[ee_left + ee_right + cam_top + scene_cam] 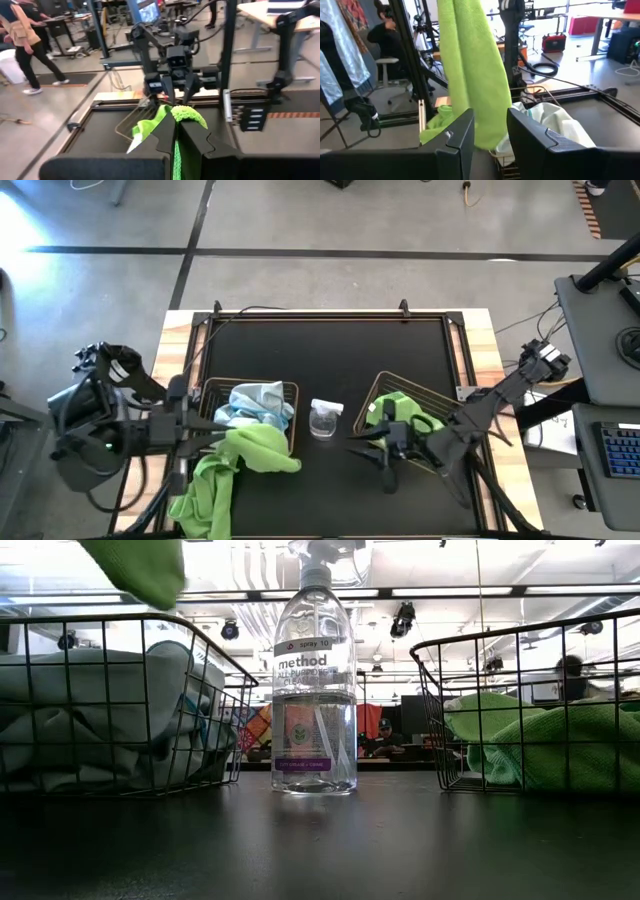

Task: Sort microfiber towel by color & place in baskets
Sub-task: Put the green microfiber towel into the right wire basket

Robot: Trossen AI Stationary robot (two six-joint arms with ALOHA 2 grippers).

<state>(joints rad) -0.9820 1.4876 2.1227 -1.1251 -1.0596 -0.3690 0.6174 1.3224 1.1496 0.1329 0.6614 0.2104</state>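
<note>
Green towel [222,470], soft nubby microfiber, draped limp from left gripper [215,438] clamped shut on it, right gripper [372,442] part-open, empty, over bronze wire basket [375,392]

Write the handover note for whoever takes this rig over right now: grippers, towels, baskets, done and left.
Left gripper: shut on a green towel, lifted, hanging by the left basket.
Right gripper: fingers apart, holding nothing, over the near edge of the right basket.
Done: pale blue towels are in the left basket, a green one in the right.
Left: carry the held green towel past the spray bottle to the right basket.
</note>
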